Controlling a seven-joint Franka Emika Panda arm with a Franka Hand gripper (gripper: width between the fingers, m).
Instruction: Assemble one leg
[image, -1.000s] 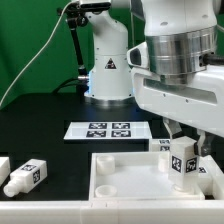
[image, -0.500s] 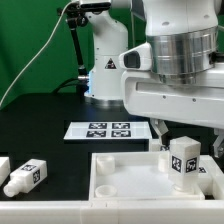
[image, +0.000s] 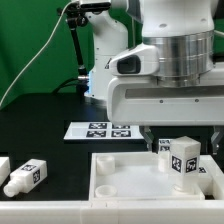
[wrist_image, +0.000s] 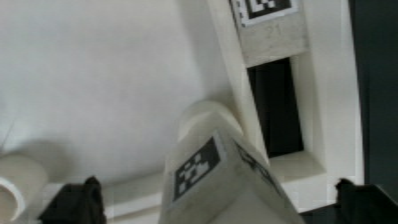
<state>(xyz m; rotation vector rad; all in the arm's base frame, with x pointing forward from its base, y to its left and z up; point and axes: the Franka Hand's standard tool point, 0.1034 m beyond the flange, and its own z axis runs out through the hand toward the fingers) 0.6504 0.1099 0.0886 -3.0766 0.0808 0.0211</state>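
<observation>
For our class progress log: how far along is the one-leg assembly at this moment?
Done, seemingly: one leg stands upright in a corner of the tray-like piece. In hand: nothing; the gripper is open, fingertips either side of it. Left: checking it is seated tight, which cannot be told.

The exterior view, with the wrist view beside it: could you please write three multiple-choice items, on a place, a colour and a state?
1. Where does the upright leg stand?
A on the bare table; B on the white tray piece; C between shut fingers.
2. What colour is the table?
A black; B green; C white.
3. How is the gripper?
A shut on the leg; B open; C shut on nothing.

Key:
1. B, its base rests on the tray piece.
2. A, the surface around the parts is black.
3. B, the wrist view shows both fingertips apart from the leg.
</observation>
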